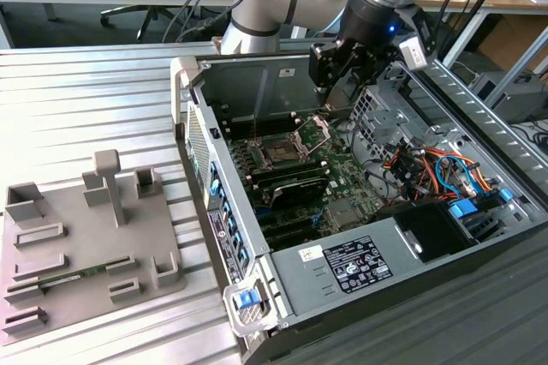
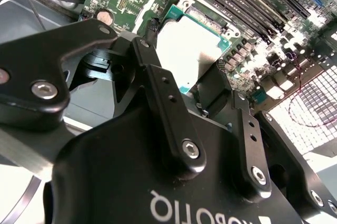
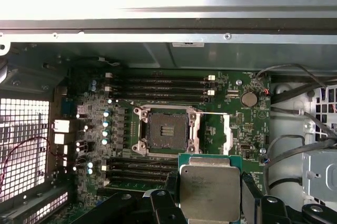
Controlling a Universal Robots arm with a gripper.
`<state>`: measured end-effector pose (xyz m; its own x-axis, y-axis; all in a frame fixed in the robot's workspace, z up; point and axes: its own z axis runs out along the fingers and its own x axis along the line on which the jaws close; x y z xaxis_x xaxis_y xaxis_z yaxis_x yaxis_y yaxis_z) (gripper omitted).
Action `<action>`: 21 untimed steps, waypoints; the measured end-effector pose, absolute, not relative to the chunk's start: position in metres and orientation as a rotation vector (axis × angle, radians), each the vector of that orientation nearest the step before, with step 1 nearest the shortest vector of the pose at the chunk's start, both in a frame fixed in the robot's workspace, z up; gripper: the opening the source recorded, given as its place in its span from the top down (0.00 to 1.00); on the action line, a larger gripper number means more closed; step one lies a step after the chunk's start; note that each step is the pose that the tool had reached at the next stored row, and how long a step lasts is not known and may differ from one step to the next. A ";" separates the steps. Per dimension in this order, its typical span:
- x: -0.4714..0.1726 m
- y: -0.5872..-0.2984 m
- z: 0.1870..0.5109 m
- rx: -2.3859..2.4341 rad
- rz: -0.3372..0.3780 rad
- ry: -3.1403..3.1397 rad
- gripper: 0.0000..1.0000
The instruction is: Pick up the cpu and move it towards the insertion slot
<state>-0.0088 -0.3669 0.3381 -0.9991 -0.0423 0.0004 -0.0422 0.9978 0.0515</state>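
Note:
In the first wrist view the cpu point(image 3: 209, 192), a flat square chip with a silvery top and a green rim, sits between the dark fingers point(image 3: 250, 195) of my gripper point(image 3: 209, 181), which is shut on it. The second wrist view shows the same cpu point(image 2: 185, 50) bright white between the black fingers point(image 2: 154, 74). The insertion slot point(image 3: 166, 132) is a dark square socket with its silver frame swung open, a short way from the chip. In the exterior view my gripper point(image 1: 336, 95) hangs inside the case, above and to the exterior view's right of the insertion slot point(image 1: 279, 156).
The open computer case point(image 1: 224, 236) lies on a ribbed metal table. Black memory slots point(image 3: 158, 84) run on both sides of the socket. Coloured cables point(image 1: 428, 168) and a drive cage point(image 1: 385, 112) crowd the exterior view's right. A grey fixture tray point(image 1: 77, 245) sits outside the case.

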 end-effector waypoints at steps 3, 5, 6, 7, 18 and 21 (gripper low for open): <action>-0.009 -0.367 0.337 0.066 -0.081 -3.138 0.45; -0.009 -0.367 0.337 0.066 -0.081 -3.138 0.45; -0.009 -0.367 0.336 0.066 -0.081 -3.138 0.45; -0.009 -0.367 0.336 0.066 -0.081 -3.138 0.45; -0.009 -0.367 0.332 0.066 -0.081 -3.138 0.45; -0.009 -0.367 0.331 0.066 -0.081 -3.138 0.45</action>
